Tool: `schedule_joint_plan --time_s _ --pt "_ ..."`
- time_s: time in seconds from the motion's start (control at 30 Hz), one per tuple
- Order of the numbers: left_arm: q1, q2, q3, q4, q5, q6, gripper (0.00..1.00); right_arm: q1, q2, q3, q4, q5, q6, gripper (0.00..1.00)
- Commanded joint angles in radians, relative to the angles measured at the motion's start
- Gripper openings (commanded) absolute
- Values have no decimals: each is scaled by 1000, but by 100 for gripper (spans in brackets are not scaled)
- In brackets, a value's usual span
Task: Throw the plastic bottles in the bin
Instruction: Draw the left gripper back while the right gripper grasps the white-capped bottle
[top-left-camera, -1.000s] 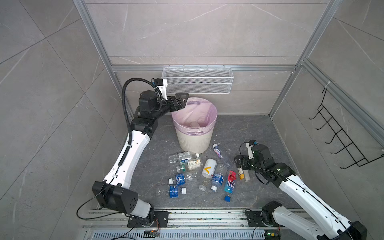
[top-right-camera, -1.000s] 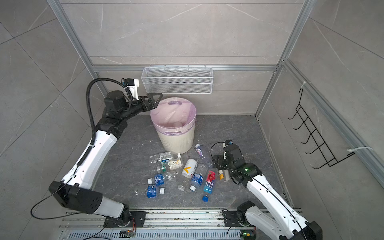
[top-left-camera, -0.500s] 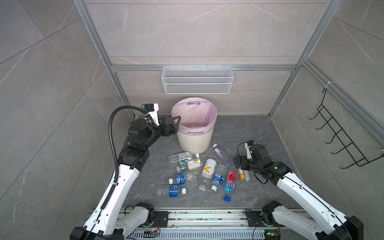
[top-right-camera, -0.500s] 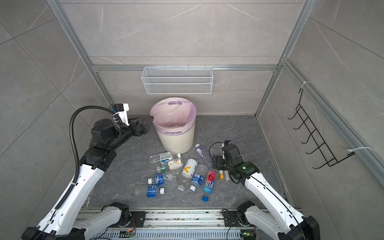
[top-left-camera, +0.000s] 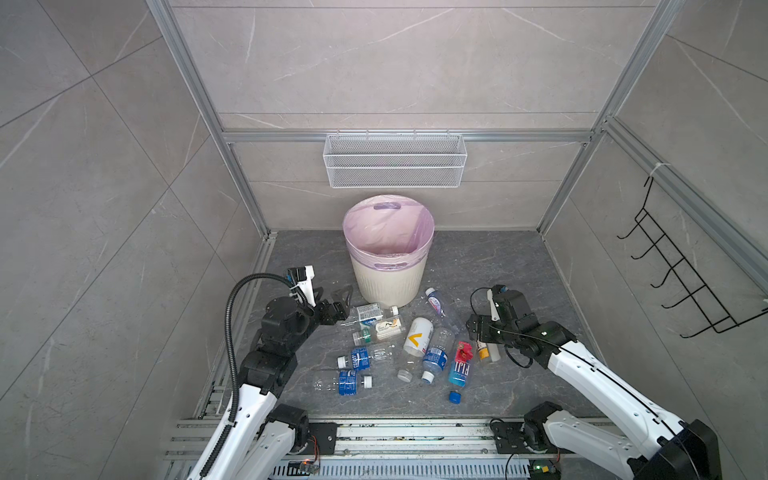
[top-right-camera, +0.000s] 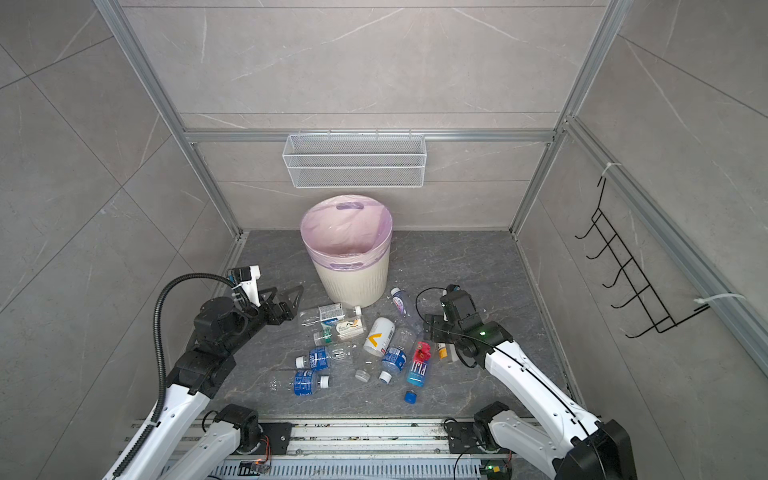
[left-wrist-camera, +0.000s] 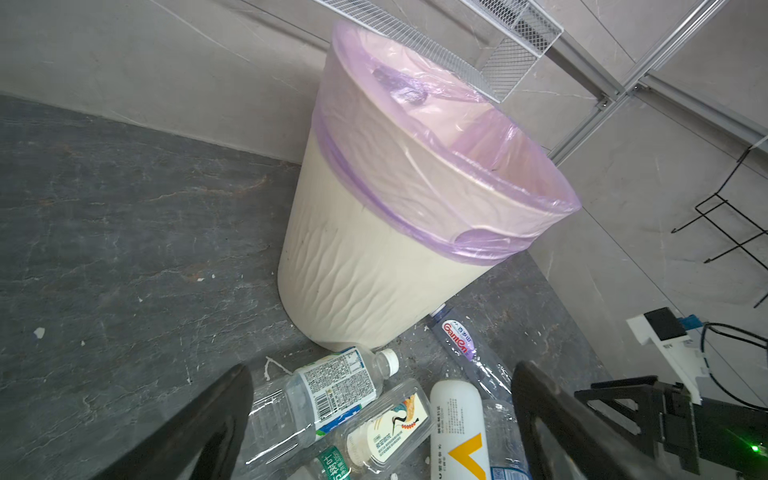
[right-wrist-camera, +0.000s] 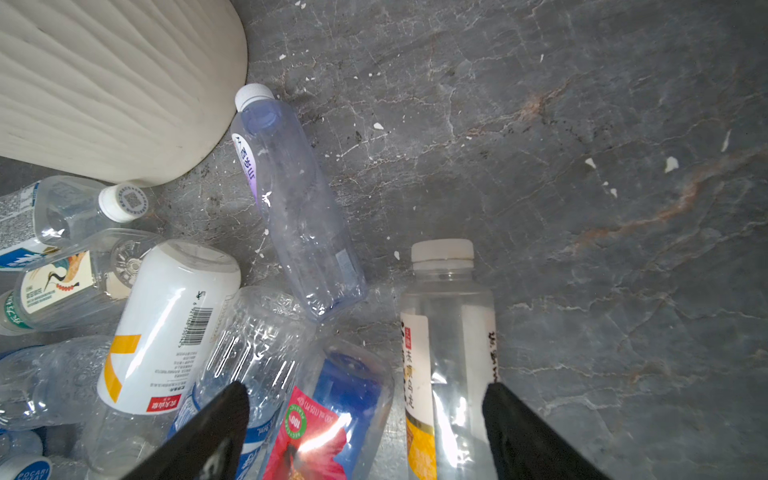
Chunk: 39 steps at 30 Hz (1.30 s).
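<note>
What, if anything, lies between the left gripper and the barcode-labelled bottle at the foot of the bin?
Nothing visible does. The left gripper is open and points at the barcode-labelled bottle, which lies at the foot of the bin; only bare floor shows between them. The crane-labelled bottle lies alongside, not between.

You're working on a dark grey, stone-veined floor (top-left-camera: 503, 266) flecked with small white chips. The bin (top-left-camera: 388, 280) stands upright on it at the far middle, and the plastic bottles (top-left-camera: 417, 337) lie scattered just nearer.
</note>
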Motion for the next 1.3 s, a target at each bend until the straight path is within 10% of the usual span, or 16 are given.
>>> schedule_joint_plan --time_s 0.0,1.27 --pt "-7 -52 -47 54 -33 -9 98 7 13 -15 -15 -1 22 90" --pt "-29 -123 -356 168 54 83 97 -89 211 -69 70 30 50 79"
